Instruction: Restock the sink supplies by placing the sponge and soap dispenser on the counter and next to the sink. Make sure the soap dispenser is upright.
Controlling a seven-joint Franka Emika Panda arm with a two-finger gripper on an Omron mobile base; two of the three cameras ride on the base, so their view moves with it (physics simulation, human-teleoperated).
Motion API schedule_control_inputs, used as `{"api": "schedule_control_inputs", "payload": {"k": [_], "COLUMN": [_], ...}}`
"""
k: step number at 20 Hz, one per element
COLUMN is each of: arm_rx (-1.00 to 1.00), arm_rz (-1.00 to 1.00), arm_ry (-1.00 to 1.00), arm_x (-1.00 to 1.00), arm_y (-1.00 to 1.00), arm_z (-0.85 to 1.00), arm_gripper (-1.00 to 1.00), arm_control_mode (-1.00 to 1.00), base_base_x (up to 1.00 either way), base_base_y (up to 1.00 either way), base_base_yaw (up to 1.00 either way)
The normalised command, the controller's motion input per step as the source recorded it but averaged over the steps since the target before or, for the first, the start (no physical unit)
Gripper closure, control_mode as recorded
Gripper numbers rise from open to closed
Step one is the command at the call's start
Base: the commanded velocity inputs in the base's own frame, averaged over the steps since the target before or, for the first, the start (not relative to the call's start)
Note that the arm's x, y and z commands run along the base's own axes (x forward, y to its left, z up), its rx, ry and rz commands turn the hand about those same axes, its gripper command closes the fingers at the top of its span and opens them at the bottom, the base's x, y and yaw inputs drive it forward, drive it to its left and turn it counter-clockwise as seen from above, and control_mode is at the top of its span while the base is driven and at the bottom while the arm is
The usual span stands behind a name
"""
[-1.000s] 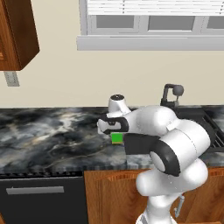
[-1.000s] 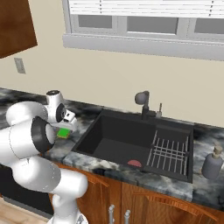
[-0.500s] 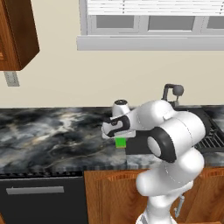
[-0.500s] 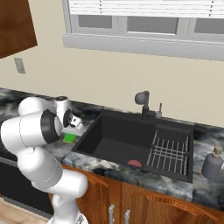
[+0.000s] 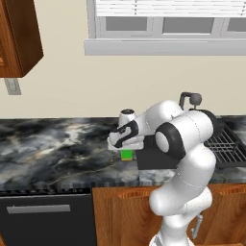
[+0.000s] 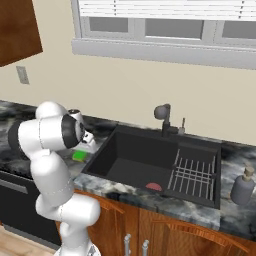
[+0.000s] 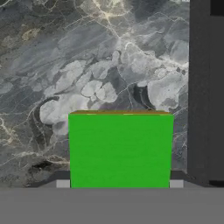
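From my seat I see the fingers low over the bench, just left of the sink, with the sponge under the hand. In the hand view the sponge is a bright green block seen face-on, its wider side running across the frame and a thin orange-brown edge along its top. The two finger ends sit at its lower corners, one on each side, so I read the fingers as clamped on the sponge. Whether its underside touches the stone I cannot tell from any view.

In the right base view the sponge lies flat and low beside the sink's left rim, with the bench around it and the white wrist above it.

The soap dispenser stands upright on the far right of the bench, well apart from the sponge, on the other side of the sink (pump nozzle pointing up). The faucet rises behind the basin, and the wire grid lies in the right half of the sink.
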Motion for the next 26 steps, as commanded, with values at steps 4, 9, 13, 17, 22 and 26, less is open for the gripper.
{"api": "schedule_control_inputs", "payload": {"k": [4, 9, 13, 17, 22, 26], "arm_rx": [0.0, 0.0, -0.1, -0.06, 0.0, 0.01], "arm_rz": [0.0, 0.0, 0.01, 0.0, 0.0, 0.0], "arm_ry": [0.0, 0.0, -0.08, -0.12, -0.06, 0.0], "arm_x": [0.48, 0.1, -0.16, -0.52, -0.93, -1.0], "arm_y": [0.27, -0.04, -0.25, -0.29, -0.32, -0.57], "arm_z": [-0.15, 0.08, 0.95, 0.94, 0.55, 0.19], "arm_gripper": [-1.0, -1.0, -1.0, -1.0, -1.0, -1.0], "arm_control_mode": [-1.0, -1.0, -1.0, -1.0, -1.0, -1.0], "base_base_x": [0.0, 0.0, 0.0, 0.0, 0.0, 0.0], "base_base_y": [0.0, 0.0, 0.0, 0.0, 0.0, 0.0], "base_base_yaw": [0.0, 0.0, 0.0, 0.0, 0.0, 0.0]}}
